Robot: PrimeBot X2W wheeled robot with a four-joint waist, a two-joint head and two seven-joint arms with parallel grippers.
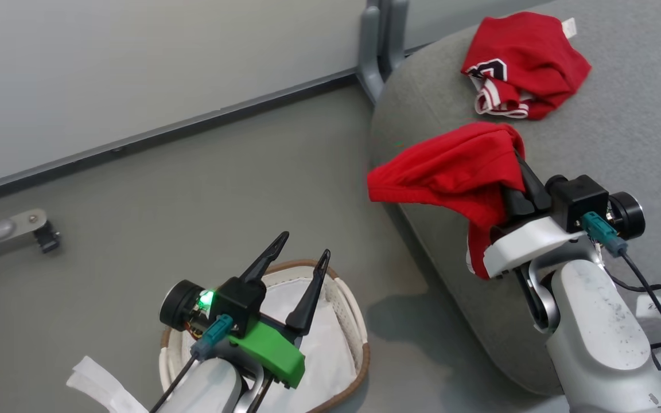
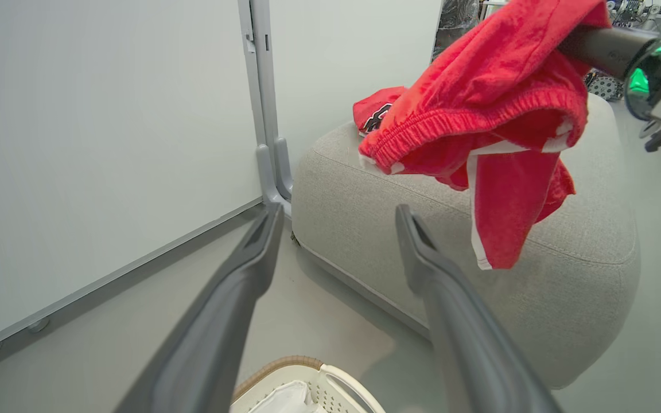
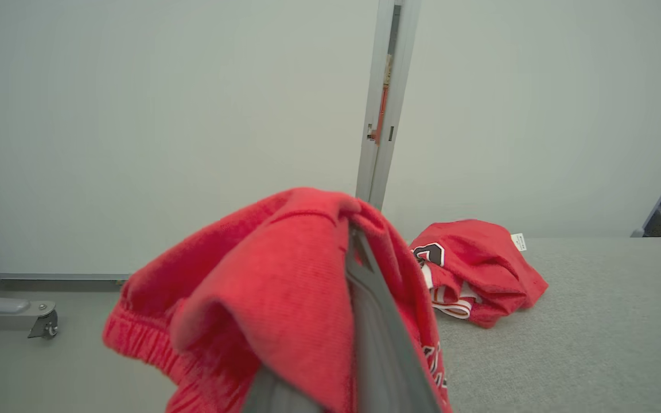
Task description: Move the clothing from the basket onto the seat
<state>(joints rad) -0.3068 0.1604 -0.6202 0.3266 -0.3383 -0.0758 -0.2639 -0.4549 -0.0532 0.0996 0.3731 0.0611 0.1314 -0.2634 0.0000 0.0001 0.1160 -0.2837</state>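
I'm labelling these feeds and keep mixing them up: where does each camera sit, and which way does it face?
Head view: on the head, looking down at basket and seat; shows the open left gripper above the basket and the right gripper shut on the held garment.
Left wrist view: on the left wrist, facing the seat's side; shows its spread fingers.
Right wrist view: on the right wrist, facing the wall across the seat; shows its cloth-draped fingers.
All three share the emblem garment on the seat.

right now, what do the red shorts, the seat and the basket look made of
Shorts: soft matte knit, likely fleecy cotton blend; fuzzy nap, gathered elastic waistband.
Seat: grey woven upholstery, matte; visible weave and seam.
Basket: cream plastic, smooth, perforated wall; rim looks woven, fibre unclear.
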